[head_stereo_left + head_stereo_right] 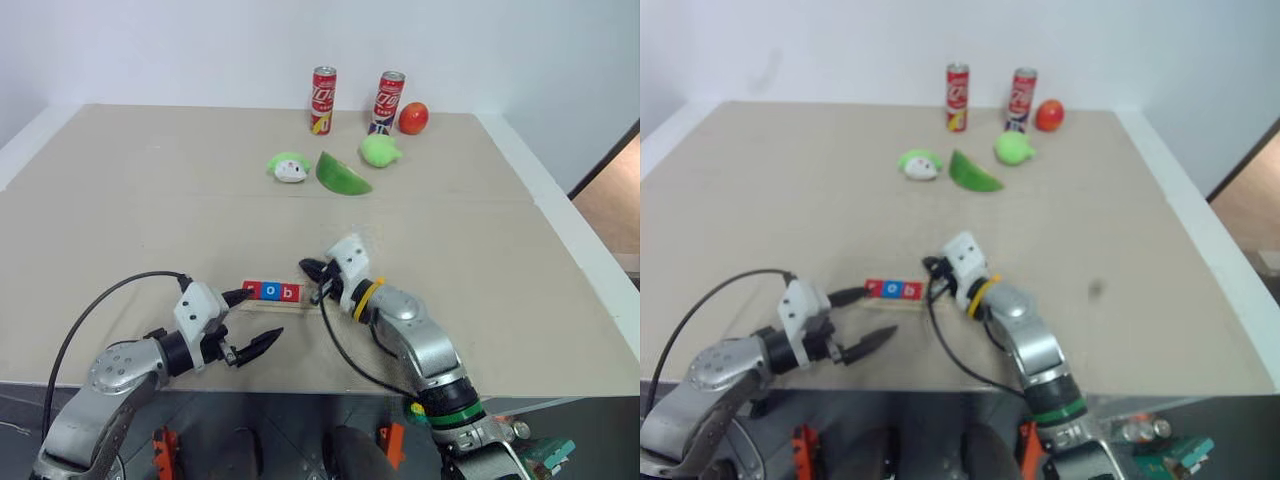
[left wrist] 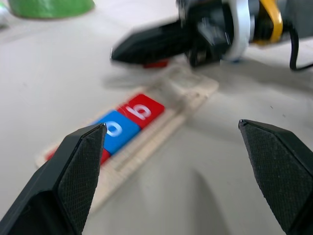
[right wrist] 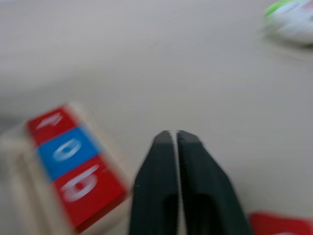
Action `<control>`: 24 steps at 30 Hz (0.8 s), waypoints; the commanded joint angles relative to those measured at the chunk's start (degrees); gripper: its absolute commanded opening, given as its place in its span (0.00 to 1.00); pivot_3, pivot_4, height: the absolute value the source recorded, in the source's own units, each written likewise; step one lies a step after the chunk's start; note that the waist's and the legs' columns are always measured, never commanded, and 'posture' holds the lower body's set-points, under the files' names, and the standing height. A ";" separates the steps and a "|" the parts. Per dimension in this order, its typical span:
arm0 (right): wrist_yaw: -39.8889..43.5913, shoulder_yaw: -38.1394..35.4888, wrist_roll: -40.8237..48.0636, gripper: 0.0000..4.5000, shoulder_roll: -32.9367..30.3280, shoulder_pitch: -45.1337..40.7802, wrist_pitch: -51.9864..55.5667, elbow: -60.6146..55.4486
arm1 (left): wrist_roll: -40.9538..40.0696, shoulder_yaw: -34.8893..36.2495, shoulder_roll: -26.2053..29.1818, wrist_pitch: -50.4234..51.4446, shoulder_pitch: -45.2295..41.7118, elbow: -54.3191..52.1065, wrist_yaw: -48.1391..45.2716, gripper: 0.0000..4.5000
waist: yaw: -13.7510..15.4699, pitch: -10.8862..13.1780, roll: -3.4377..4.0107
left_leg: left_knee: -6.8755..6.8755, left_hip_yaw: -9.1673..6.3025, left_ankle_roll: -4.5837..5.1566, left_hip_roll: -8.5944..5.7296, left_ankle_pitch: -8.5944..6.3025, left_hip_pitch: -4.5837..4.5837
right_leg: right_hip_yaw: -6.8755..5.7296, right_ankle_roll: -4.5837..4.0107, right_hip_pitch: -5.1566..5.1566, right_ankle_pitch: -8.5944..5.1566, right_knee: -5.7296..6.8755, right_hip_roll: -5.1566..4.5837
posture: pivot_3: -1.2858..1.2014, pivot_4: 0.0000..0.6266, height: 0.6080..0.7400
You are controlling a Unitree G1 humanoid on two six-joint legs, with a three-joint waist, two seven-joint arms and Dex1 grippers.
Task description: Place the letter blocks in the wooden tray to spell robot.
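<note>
The wooden tray (image 2: 194,92) lies near the table's front edge. Three letter blocks sit in it side by side: a red one (image 1: 252,290), a blue o (image 1: 270,291) and a red b (image 1: 290,293). Another red block (image 3: 279,223) lies on the table beside my right gripper's fingers, just past the tray's right end. My right gripper (image 1: 308,268) hovers at that end, shut with nothing between its fingers (image 3: 161,166). My left gripper (image 1: 267,311) is wide open just in front of the tray's left part and holds nothing.
At the back of the table stand two red cans (image 1: 323,100) (image 1: 388,102) and a red fruit (image 1: 413,118). Nearer lie a green fruit (image 1: 379,150), a green wedge (image 1: 342,175) and a small white-and-green toy (image 1: 289,167). The table's front edge runs beneath my arms.
</note>
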 commanded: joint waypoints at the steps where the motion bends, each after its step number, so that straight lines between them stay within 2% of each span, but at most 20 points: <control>1: -0.71 -3.88 0.98 0.41 -3.47 -2.14 5.15 -4.73 | 0.43 0.13 2.69 -2.14 0.48 -1.11 -3.74 1.00 | 0.00 -0.01 -0.01 | -0.01 0.00 0.00 -0.01 0.00 0.00 | 0.00 0.00 0.01 -0.01 -0.01 -0.01 | 0.52 0.24 1.00; 4: -0.26 -2.56 0.54 0.65 -5.87 0.18 9.34 -8.33 | 0.84 -0.63 4.17 -2.82 0.62 -1.06 -5.61 1.00 | 0.01 -0.03 -0.04 | -0.09 -0.02 -0.01 -0.01 -0.01 0.01 | -0.01 -0.05 0.00 -0.11 -0.01 -0.02 | 0.52 0.24 1.00; 8: -1.62 -0.60 0.91 0.95 -5.25 3.94 13.87 -12.86 | 1.10 -0.94 3.77 -2.99 0.97 -1.28 -5.81 1.00 | -0.06 -0.02 -0.03 | -0.35 -0.05 -0.01 0.03 -0.01 0.02 | -0.02 -0.15 -0.09 -0.22 0.00 0.03 | 0.52 0.24 1.00; 17: -7.06 -1.00 1.33 0.95 -0.90 5.11 19.33 -13.88 | 1.17 -1.34 3.68 -2.86 1.28 -2.00 -5.67 1.00 | -0.04 -0.02 -0.03 | -0.25 -0.04 -0.01 0.05 -0.01 0.01 | -0.04 -0.15 -0.10 -0.16 0.04 0.04 | 0.52 0.24 1.00; 24: -8.43 -1.03 1.73 0.95 -0.59 6.01 21.11 -12.12 | 1.49 -1.31 3.81 -2.63 1.59 -2.41 -5.19 1.00 | -0.03 -0.02 -0.04 | -0.21 -0.02 -0.01 0.01 -0.01 0.00 | -0.01 -0.09 -0.08 -0.14 0.03 0.00 | 0.52 0.24 1.00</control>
